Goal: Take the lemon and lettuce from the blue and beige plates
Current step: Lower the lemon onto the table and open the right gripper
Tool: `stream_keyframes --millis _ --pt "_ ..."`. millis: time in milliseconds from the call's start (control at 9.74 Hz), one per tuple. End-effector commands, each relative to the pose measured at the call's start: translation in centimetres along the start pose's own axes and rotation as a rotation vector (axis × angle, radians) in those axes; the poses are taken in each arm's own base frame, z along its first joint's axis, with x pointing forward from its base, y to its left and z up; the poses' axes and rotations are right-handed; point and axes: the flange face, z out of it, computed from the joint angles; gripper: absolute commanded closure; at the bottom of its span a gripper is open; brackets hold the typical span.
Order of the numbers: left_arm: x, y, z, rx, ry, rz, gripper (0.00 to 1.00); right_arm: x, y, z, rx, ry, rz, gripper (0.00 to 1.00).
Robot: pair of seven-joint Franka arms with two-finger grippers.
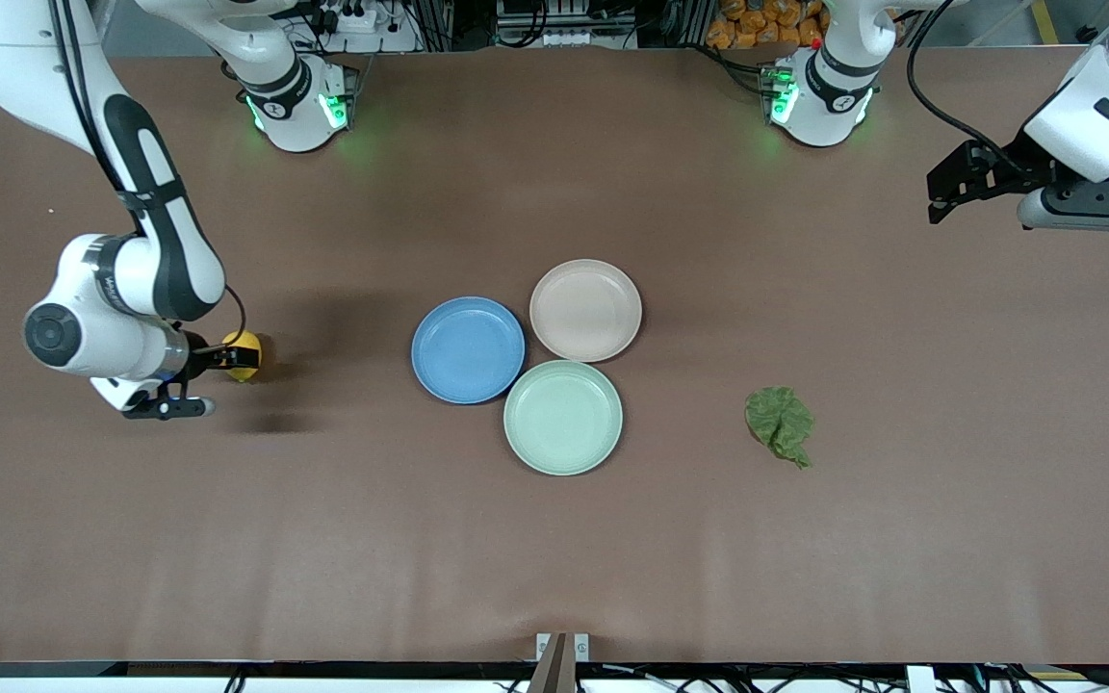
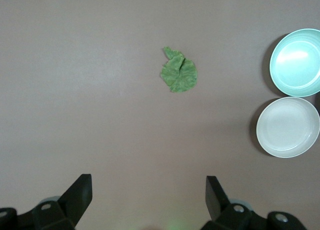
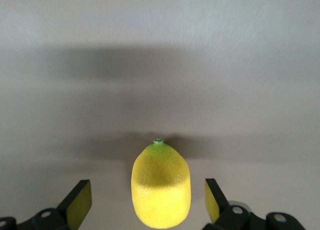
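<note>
The yellow lemon [image 1: 243,355] lies on the brown table toward the right arm's end, off the plates. My right gripper [image 1: 230,358] is low at it and open. In the right wrist view the lemon [image 3: 160,185] sits between the two fingers [image 3: 80,202] with a gap on each side. The dark green lettuce [image 1: 780,423] lies on the table toward the left arm's end, also seen in the left wrist view [image 2: 179,73]. The blue plate [image 1: 468,348] and the beige plate [image 1: 585,310] are both empty. My left gripper [image 1: 940,197] is open, empty and high over the table's end.
A mint-green plate [image 1: 563,416], empty, touches the blue and beige plates and lies nearer the front camera. It also shows in the left wrist view [image 2: 296,62] beside the beige plate [image 2: 288,126]. The two arm bases stand along the table's back edge.
</note>
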Motion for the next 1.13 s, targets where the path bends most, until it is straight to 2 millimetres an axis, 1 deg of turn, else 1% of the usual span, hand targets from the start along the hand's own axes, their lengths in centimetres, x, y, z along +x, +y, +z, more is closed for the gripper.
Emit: stream_keyframes --millis 0,205,411,616,924,1027 --pt "0.3 -0.2 -0.2 -0.003 -0.012 0.007 0.0 -0.9 0.5 -3.7 0.012 0.043 0.005 0.0" --pt "0.3 -0.2 -0.2 -0.003 -0.011 0.007 0.0 -1.9 1.6 -6.6 0.02 0.06 0.016 0.0" --pt "0.2 -0.1 -0.4 -0.005 -0.008 0.006 0.0 -3.4 1.6 -10.1 0.03 0.074 0.018 0.0" --pt "0.0 0.0 -1.7 -0.011 0.018 0.008 0.0 -4.9 1.4 -13.7 0.027 0.095 0.006 0.0" --pt "-0.1 0.1 -1.9 -0.01 0.021 0.011 0.0 -6.8 1.3 -18.3 -0.008 0.133 -0.03 0.0" --pt "-0.2 0.2 -2.0 -0.011 0.022 0.011 0.0 -7.0 1.4 -20.1 -0.018 0.137 -0.036 0.0"
